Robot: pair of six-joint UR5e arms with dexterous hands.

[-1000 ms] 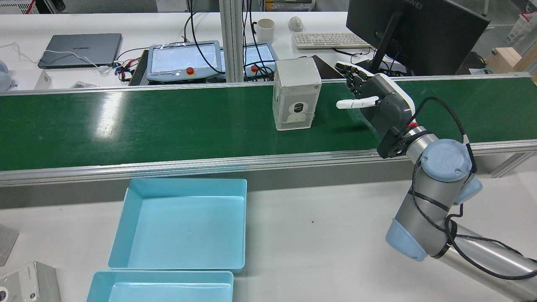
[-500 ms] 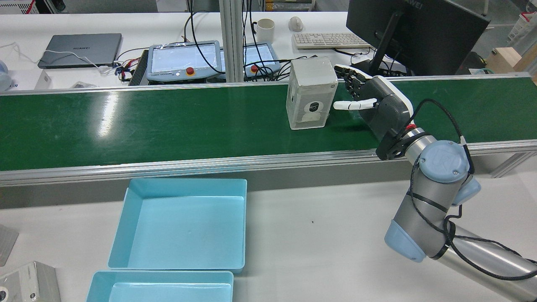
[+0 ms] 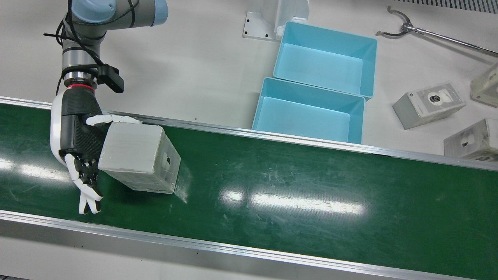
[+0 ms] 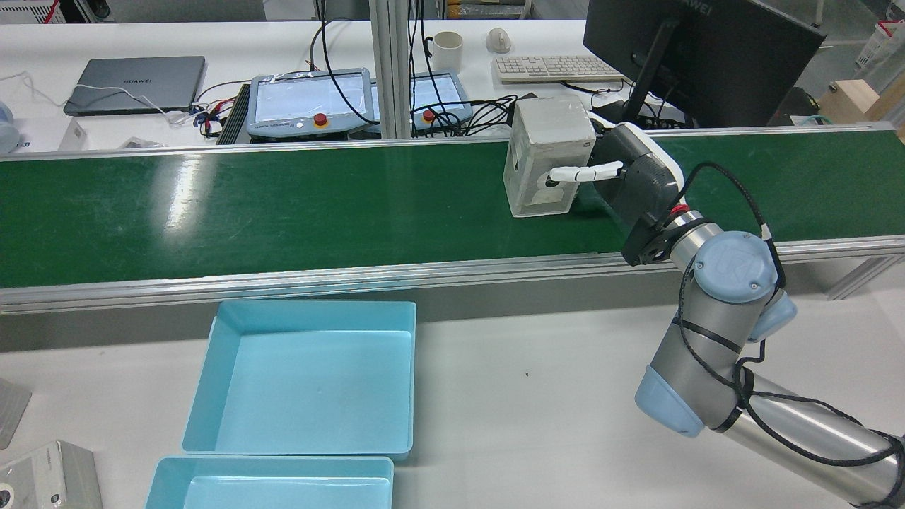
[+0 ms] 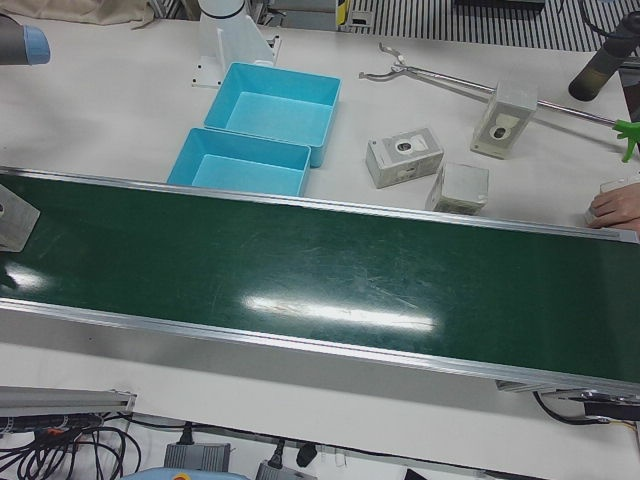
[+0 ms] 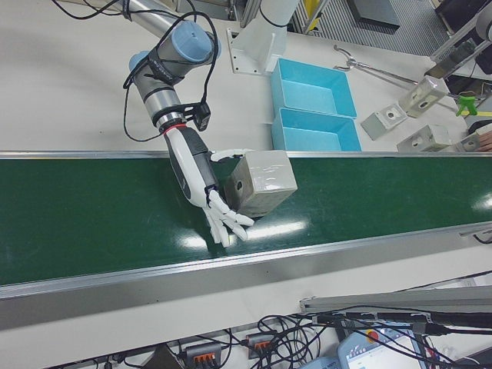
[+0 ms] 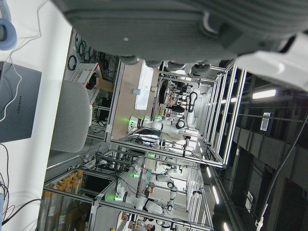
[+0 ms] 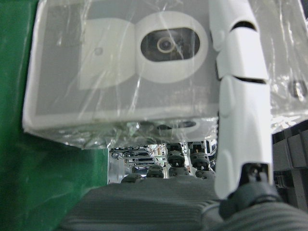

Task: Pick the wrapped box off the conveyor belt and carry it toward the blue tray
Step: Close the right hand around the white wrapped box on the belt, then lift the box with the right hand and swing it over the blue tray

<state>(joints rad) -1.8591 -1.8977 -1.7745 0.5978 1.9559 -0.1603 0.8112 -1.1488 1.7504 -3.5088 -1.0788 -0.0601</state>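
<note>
Fingers (image 3: pixel 87 194) of the right hand (image 3: pixel 79 136) are spread, gripping nothing, palm against the wrapped box (image 3: pixel 138 157) upright on the green conveyor belt (image 3: pixel 291 194). Blue tray (image 3: pixel 309 118) sits well apart, beside the belt.

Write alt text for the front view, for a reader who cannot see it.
The right hand is against the side of the wrapped box on the green conveyor belt, fingers still spread rather than closed. Two blue trays lie beyond the belt on the white table, with more wrapped boxes to the right.
</note>
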